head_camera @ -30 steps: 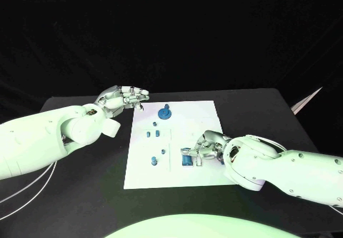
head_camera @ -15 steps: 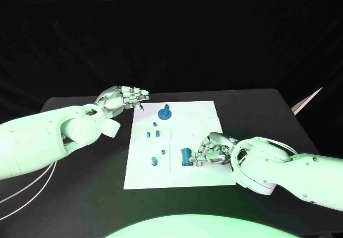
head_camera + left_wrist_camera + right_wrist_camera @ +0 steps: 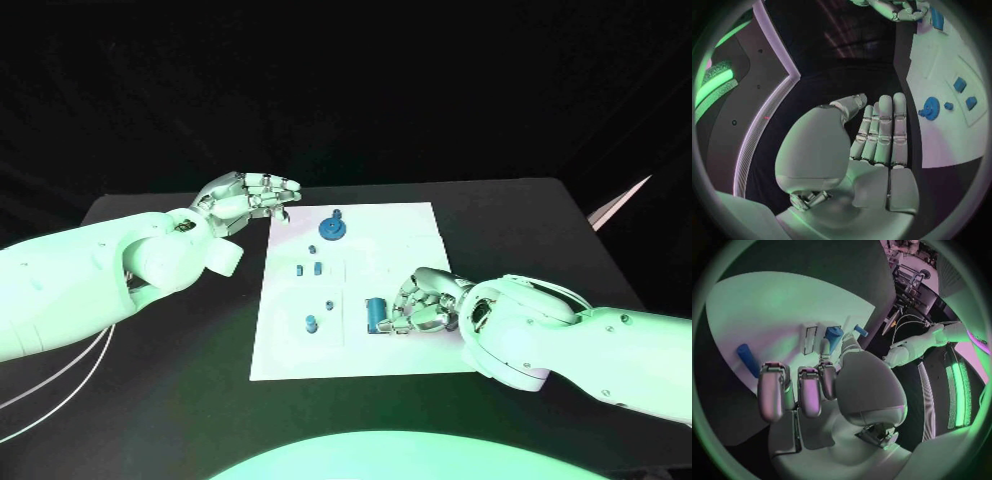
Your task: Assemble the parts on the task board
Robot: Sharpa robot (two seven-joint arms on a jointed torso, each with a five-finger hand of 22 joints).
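Two hands on show, so view by view:

Head view, board: the task board (image 3: 389, 250) sits mid-table (image 3: 159, 400), with a round blue part (image 3: 332, 231) at its far end, two small blue parts (image 3: 306, 269) in the middle and one more blue part (image 3: 310, 323) lower down.
Head view, right hand: the right hand (image 3: 426, 305) is over the board's near right area, fingers curled, right beside a blue cylinder (image 3: 376, 313) lying there. Touching or just beside, I can't tell, so can't call a grip from here.
Head view, left hand: the left hand (image 3: 254, 195) hovers off the board's far left corner, fingers nearly straight, nothing in them that I can see.
Left wrist view: left hand (image 3: 879, 135) shows its fingers laid together and nothing held; board (image 3: 942, 135) off to one side with the round blue part (image 3: 931, 107) on it.
Right wrist view: right hand (image 3: 811, 390) has its fingers bent with nothing between them; the cylinder (image 3: 746, 358) lies on the board (image 3: 773, 315) right at the fingertips (image 3: 770, 412).
Step, my guess: picking up the cylinder, not gripped yet.
Next move, my guess: get the fingers around it and lift without rolling it away, then take it to its seat.
Writing/brands: none readable anywhere.
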